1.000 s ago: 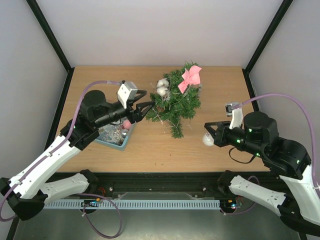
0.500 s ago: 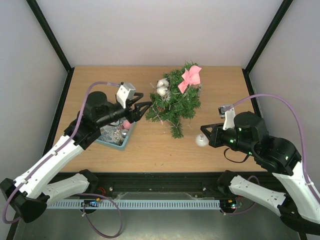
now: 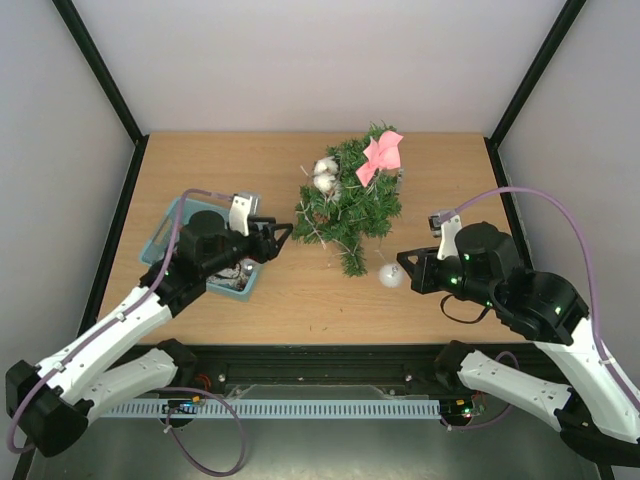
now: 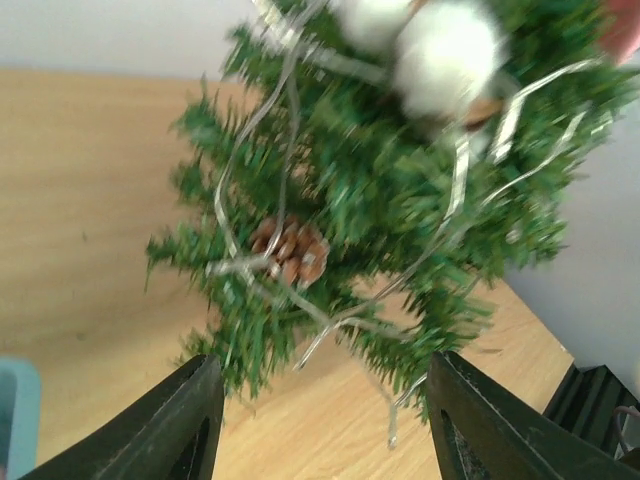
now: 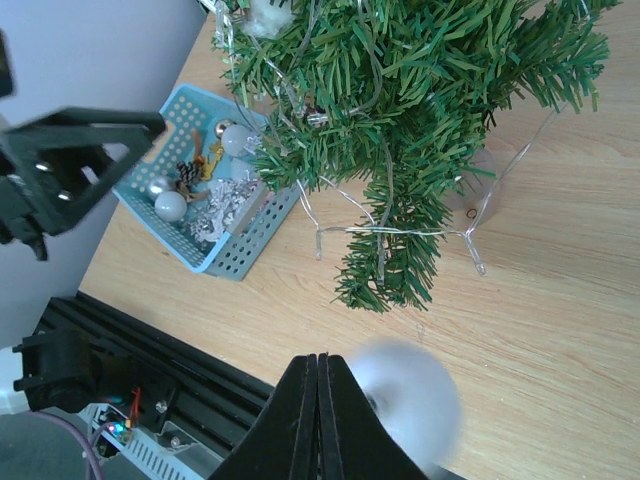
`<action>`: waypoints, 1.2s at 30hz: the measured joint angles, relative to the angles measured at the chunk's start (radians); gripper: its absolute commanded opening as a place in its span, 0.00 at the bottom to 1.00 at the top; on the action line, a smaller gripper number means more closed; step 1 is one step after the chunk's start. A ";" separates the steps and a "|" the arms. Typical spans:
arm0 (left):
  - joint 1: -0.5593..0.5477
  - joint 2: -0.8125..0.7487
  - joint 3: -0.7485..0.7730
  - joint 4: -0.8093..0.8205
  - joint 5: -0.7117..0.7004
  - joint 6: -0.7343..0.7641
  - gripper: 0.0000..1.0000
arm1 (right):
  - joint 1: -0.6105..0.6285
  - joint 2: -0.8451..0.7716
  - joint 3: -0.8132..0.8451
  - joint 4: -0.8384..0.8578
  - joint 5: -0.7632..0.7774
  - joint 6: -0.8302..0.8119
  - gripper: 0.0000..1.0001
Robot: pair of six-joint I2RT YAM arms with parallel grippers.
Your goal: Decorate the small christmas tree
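Top view: the small christmas tree [image 3: 350, 200] stands mid-bench [image 3: 200, 165]. The left gripper [image 3: 284, 234], jaws apart, has drawn back toward the teal basket [image 3: 160, 228]. The right gripper [image 3: 402, 266] has carried its white bauble [image 3: 389, 276] nearer the tree.
Left wrist: jaws spread, the tree just ahead.
Right wrist: jaws pinched on the bauble's top.

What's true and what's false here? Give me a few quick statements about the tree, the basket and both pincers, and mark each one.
1. The right pincer is shut on a white ball. True.
2. The left pincer holds a pine cone. False: it is open and empty, and the cone sits in the branches.
3. A pink bow sits on the small christmas tree. True.
4. The teal basket is empty. False: it holds balls and other ornaments.
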 measured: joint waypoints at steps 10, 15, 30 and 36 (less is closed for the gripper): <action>0.004 0.154 -0.134 0.161 -0.039 -0.150 0.53 | 0.000 -0.013 -0.034 0.016 0.002 0.002 0.01; 0.018 0.258 -0.123 0.225 -0.040 -0.189 0.50 | 0.000 -0.023 -0.045 0.017 -0.001 0.008 0.01; 0.025 0.214 -0.117 0.221 -0.046 -0.299 0.47 | 0.000 -0.027 -0.051 0.019 -0.001 0.007 0.01; -0.004 0.235 -0.121 0.204 -0.035 -0.342 0.46 | 0.000 -0.026 -0.066 0.024 -0.001 0.007 0.01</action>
